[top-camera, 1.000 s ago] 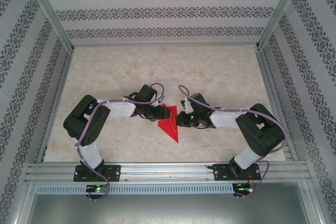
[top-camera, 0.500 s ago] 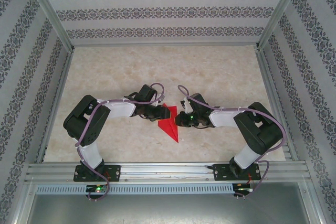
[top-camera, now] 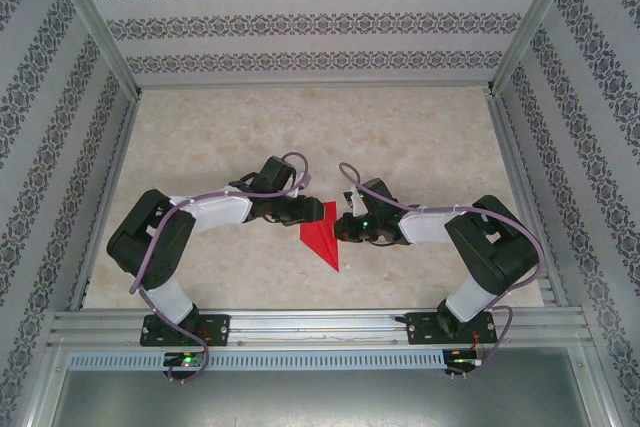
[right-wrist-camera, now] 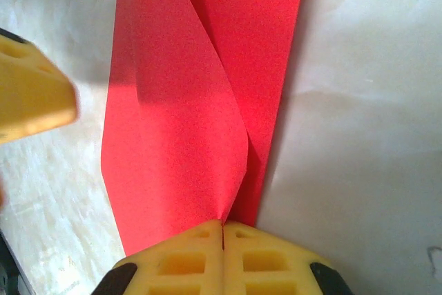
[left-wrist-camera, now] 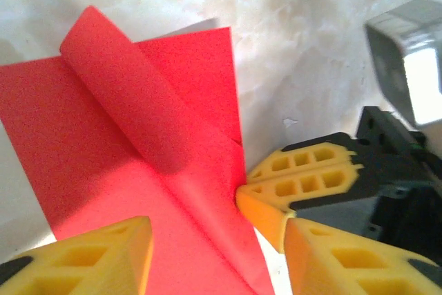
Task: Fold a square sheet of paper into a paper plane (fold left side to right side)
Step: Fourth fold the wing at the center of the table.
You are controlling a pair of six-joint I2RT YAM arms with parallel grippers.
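Note:
The square sheet of paper (top-camera: 322,237) is bright red and folded into a narrow pointed shape, tip toward the near edge. In the right wrist view a flap of the paper (right-wrist-camera: 179,122) curls up off the layer below. My right gripper (right-wrist-camera: 222,229) is shut on that flap's edge. The right gripper (top-camera: 343,230) sits at the paper's right side. My left gripper (top-camera: 308,212) is at the paper's upper left. In the left wrist view the left gripper (left-wrist-camera: 217,234) is open, with the paper (left-wrist-camera: 124,143) lying between its fingers and the right gripper's fingers (left-wrist-camera: 297,184) against the paper's edge.
The marbled tabletop (top-camera: 420,137) has metal rails along its left side (top-camera: 105,197) and right side (top-camera: 520,197). Patterned walls close in the back and sides. Both arm bases stand on the near rail (top-camera: 320,325).
My left arm has risen a little, keeping its gripper over the paper's upper left, and its jaws stand slightly wider. The right gripper has stayed in place and closed fully.

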